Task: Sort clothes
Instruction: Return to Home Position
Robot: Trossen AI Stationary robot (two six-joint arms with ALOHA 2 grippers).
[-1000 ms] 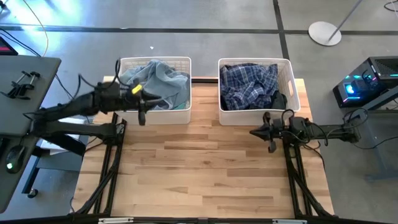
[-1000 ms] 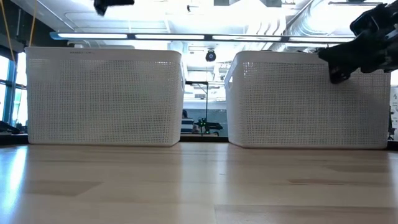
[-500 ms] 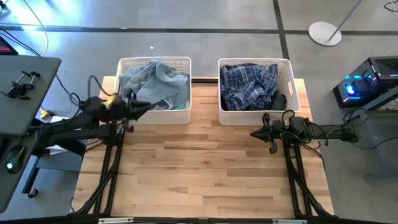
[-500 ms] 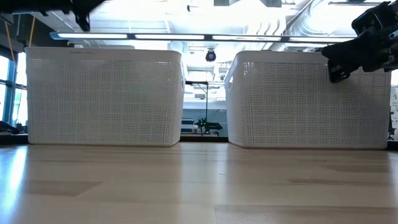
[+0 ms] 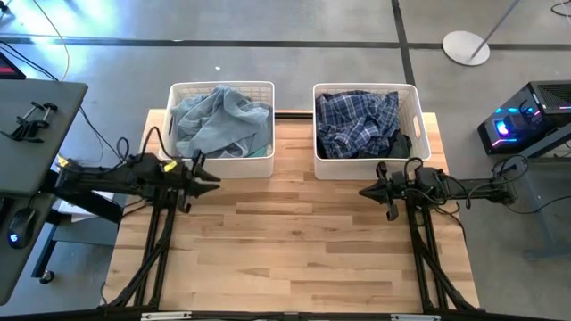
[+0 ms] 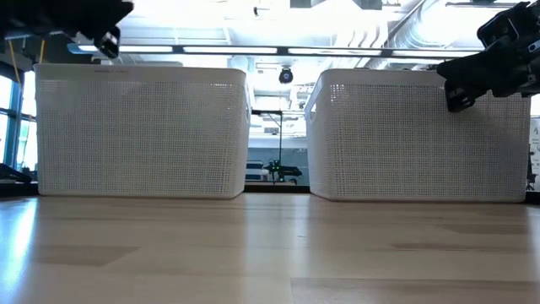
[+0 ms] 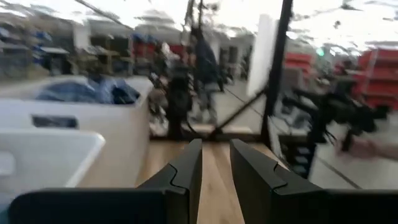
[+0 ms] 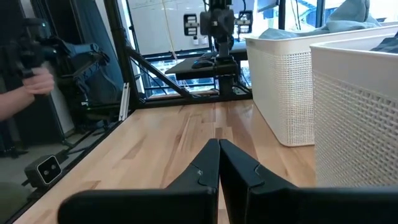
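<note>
Left basket (image 5: 223,86) holds denim garment (image 5: 219,120); right basket (image 5: 416,116) holds plaid garment (image 5: 357,120). Left gripper (image 5: 211,176) near left basket: jaws seemingly slightly parted, empty. Right gripper (image 5: 364,190): jaws closed, empty.

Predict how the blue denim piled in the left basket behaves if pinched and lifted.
Likely floppy: the denim lies in crumpled folds, so it should drape from a pinch. Probably heavyish; the folds look thick. It fills the left basket to the rim, so a trailing end might snag.

Surface (image 5: 294,241): smooth pale wood planks, light sheen.
Baskets (image 5: 221,86): white matt plastic, finely perforated walls.
Clothes (image 5: 219,120): soft crumpled cloth, denim and plaid weave.
</note>
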